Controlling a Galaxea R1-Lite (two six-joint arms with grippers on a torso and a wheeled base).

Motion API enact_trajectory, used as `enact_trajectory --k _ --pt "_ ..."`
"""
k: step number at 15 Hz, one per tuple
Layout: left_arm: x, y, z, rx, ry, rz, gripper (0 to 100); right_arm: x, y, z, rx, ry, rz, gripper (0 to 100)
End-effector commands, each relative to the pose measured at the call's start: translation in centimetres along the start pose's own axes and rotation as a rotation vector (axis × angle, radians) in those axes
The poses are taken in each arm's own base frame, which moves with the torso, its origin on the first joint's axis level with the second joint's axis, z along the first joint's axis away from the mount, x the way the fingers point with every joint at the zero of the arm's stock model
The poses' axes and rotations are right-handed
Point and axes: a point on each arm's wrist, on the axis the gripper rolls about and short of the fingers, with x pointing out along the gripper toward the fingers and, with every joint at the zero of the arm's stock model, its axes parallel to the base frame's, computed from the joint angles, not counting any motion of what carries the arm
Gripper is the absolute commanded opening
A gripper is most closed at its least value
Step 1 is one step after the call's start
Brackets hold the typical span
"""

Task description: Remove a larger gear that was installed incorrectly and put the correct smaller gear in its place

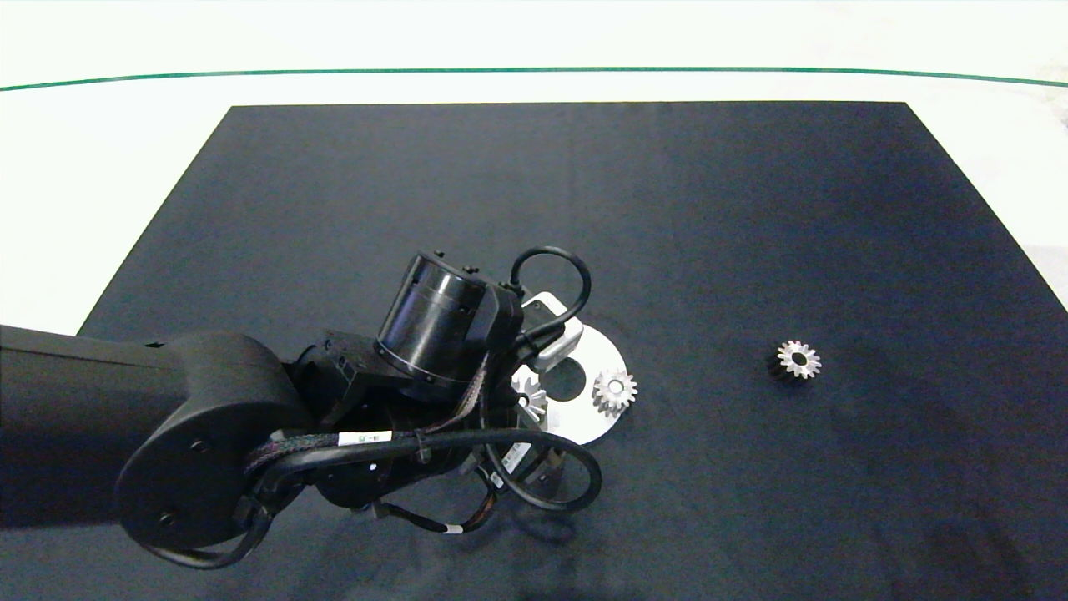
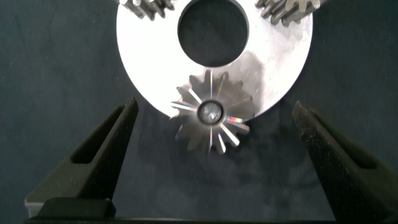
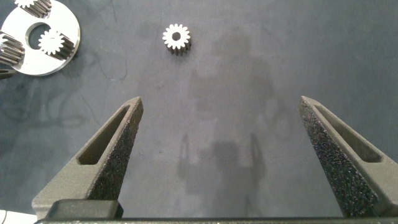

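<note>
Nothing is swapped yet: the larger gear (image 2: 211, 114) is seated on the round plate (image 2: 283, 59), straddled by the wide-open, empty left gripper (image 2: 214, 162). The smaller gear (image 1: 798, 360) lies well apart on the table (image 1: 751, 209); the right gripper (image 3: 230, 155) is held wide open and empty.

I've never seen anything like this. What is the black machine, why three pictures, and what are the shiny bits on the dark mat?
It is a robot arm. One camera looks down from above; the other two sit on its wrists. On the mat lies a round plate carrying gears. The left hand hangs open around the larger gear, touching nothing. The smaller gear lies alone on the mat. The right hand is open over bare mat, holding nothing.
</note>
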Motion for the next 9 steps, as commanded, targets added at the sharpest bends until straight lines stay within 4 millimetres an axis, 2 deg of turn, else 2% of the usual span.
enact_trajectory --k 1,4,9 --pt "0.87 -0.22 -0.18 0.003 0.020 -0.002 100 -0.02 0.00 -0.02 0.000 0.001 0.000 100" --pt "1.28 -0.11 -0.30 -0.005 0.025 0.001 99 -0.11 0.00 -0.08 0.000 -0.001 0.000 100" --pt "1.44 -0.11 -0.36 -0.008 0.029 0.003 90 -0.06 0.01 -0.16 0.000 0.001 0.000 100"
